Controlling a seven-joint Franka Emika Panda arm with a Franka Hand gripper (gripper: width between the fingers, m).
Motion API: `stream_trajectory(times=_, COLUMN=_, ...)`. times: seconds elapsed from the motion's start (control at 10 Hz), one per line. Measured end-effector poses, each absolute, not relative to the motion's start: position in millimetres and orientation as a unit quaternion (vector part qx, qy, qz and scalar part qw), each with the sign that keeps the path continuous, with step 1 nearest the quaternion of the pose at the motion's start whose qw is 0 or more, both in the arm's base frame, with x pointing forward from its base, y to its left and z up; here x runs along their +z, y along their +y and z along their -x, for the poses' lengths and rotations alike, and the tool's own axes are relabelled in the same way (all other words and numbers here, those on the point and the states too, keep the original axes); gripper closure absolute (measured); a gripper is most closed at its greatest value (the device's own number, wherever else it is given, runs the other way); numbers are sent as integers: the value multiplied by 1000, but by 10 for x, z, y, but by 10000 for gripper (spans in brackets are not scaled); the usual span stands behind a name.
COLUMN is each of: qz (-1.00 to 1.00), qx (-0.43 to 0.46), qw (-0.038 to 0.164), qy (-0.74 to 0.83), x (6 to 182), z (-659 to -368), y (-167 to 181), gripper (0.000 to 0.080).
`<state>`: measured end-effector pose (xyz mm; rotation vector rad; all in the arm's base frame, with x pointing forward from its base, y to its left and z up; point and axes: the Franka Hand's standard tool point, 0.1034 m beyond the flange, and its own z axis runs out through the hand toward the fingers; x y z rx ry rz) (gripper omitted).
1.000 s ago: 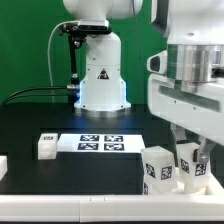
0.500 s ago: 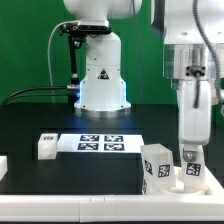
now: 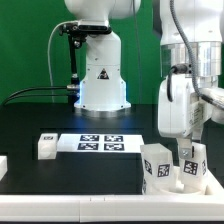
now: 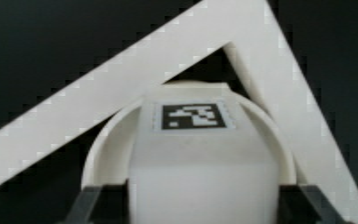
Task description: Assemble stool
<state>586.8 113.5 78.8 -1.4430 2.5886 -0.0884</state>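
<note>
Black table point(image 3: 90, 175) is mostly open toward the exterior view's left, marker board point(image 3: 100, 143) mid-field. We see the gripper point(image 4: 202, 203) clamped on a tagged leg point(image 4: 194, 160) by the near edge

Table point(image 3: 80, 178) near the marker board point(image 3: 98, 143) lies open; legs point(image 3: 159, 168) crowd the exterior view's right.

Only a triangle sign point(image 3: 100, 73) marks the robot base point(image 3: 100, 95).
</note>
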Motion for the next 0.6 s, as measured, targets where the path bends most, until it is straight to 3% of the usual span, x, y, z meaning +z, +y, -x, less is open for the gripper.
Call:
stream_trajectory(times=0.2, qz=510, qx=-35, qw=86, qy=855, x=780, z=-5860, y=1131, gripper=466)
stream_trajectory(times=0.3, qz=537, qx=-33, qw=81, qy=839, x=778, z=-5850, y=1132, gripper=271)
stream_trajectory(times=0.4, qz=578, qx=-12, qw=66, qy=813, x=796, z=-5815, y=1148, gripper=186)
stream_trajectory(times=0.6, qz=700, qx=2, qw=67, qy=711, x=926, z=-5843, y=1165, gripper=161)
